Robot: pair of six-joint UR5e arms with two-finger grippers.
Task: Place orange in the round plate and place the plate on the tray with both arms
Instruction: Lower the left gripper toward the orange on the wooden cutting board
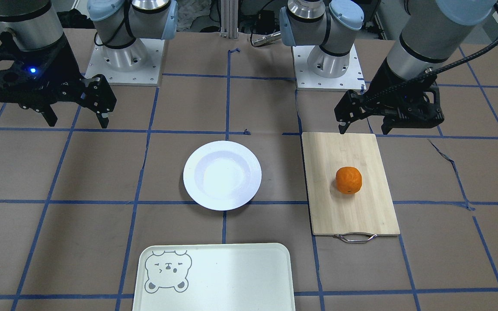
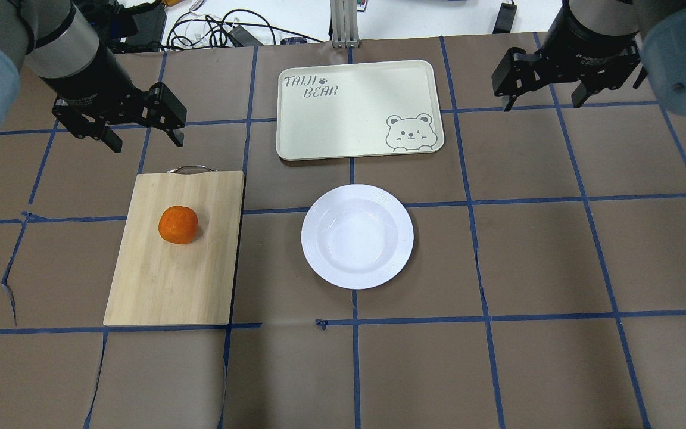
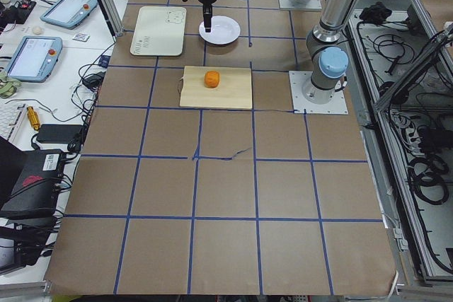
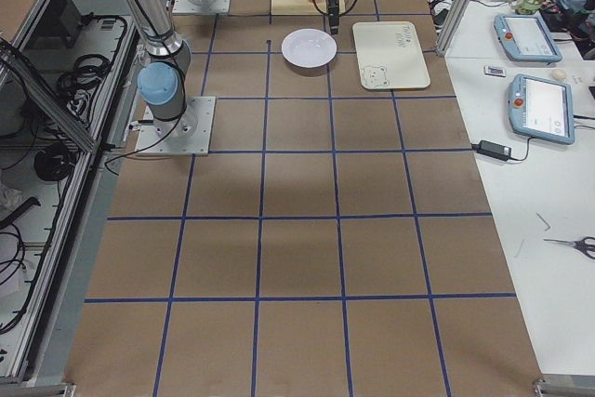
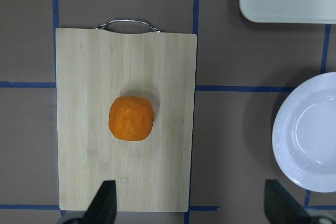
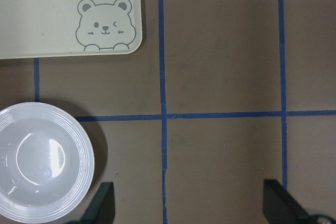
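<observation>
1. The orange (image 2: pixel 178 224) sits on the wooden cutting board (image 2: pixel 158 286), well apart from the round plate (image 2: pixel 314 238) and the tray (image 2: pixel 343 119).
2. The left gripper (image 2: pixel 146 142) and right gripper (image 2: pixel 542 105) hover with jaws spread apart, gripping nothing.

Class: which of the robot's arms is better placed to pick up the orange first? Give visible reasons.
Left. The open left gripper hovers by the cutting board that holds the orange. The right gripper is across the table, past the round plate.
</observation>
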